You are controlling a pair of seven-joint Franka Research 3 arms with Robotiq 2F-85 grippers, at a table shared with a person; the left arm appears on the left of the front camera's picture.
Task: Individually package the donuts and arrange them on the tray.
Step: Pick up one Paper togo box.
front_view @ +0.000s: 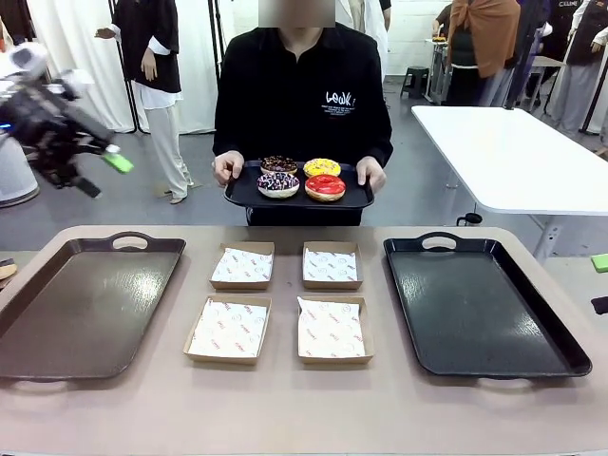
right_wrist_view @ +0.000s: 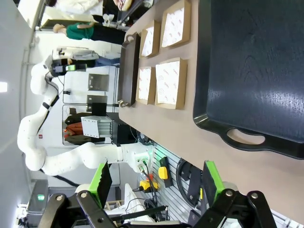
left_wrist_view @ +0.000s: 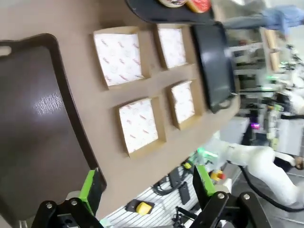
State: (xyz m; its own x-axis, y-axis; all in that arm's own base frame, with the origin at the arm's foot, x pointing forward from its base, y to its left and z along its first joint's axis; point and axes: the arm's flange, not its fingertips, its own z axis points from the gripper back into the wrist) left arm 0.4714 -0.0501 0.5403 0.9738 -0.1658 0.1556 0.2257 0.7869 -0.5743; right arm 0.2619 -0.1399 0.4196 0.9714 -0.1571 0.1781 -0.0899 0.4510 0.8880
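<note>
Across the table a person holds a small black tray (front_view: 245,195) with both hands. On it lie the donuts: chocolate with sprinkles (front_view: 278,163), yellow (front_view: 322,167), purple with white sprinkles (front_view: 278,184) and red (front_view: 325,186). My left gripper (front_view: 103,173) hangs open in the air at the far left, above and beyond the brown tray (front_view: 85,304). From its wrist, the left gripper (left_wrist_view: 147,187) has nothing between its green pads. My right gripper (right_wrist_view: 156,183) stands open and empty off the near edge of the black tray (right_wrist_view: 251,61).
Four paper-lined cardboard boxes sit in a two-by-two block mid-table: back left (front_view: 242,265), back right (front_view: 332,265), front left (front_view: 228,329), front right (front_view: 332,330). The brown tray lies left of them and the black tray (front_view: 480,304) right. A white table (front_view: 513,152) stands behind.
</note>
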